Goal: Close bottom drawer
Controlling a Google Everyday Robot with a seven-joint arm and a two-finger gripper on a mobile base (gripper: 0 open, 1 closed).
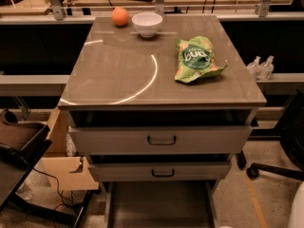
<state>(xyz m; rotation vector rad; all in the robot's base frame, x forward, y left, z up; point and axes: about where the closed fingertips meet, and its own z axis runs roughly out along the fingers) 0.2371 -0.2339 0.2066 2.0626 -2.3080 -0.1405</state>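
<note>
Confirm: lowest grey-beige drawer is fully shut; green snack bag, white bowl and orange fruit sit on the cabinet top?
Not right: the camera view shows the lowest grey-beige drawer pulled out, its flat floor exposed. The green snack bag, white bowl and orange fruit do sit on the cabinet top. The gripper is not in view; only a pale shape shows at the lower right edge.
</note>
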